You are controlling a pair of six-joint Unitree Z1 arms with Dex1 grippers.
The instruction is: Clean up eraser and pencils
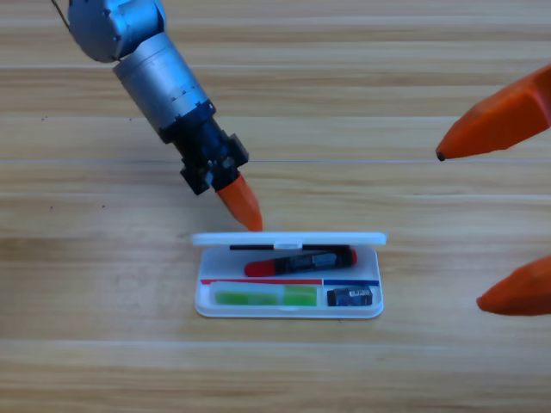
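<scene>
Nearest to us on the pale wooden plank table (103,361) we see a white oblong plastic case (288,311) lying open, its lid (289,238) standing up along the far edge. In the near row of the case, on the left, lies the shorter, thicker light green rounded bar (265,297), flat and lengthwise. Just beside it to the right, in a small compartment of its own, sits the small black rectangular eraser with a bluish-grey label (349,297). Behind these two, in the far part of the case, we find the long marker with a red cap and black labelled barrel (300,261), lying slightly aslant with its right end a little farther back.

Farther off, the left gripper (242,202) comes down from the upper left on its grey arm, and its orange tip points at the left part of the lid's top edge, touching or just short of it; we cannot tell which. We see one orange wedge only, so we cannot tell how its jaws stand, and we see nothing held in it.

At the picture's right edge the right gripper (482,228) shows large and cut off, its two orange jaws spread wide apart with nothing between them, well away from the case.
</scene>
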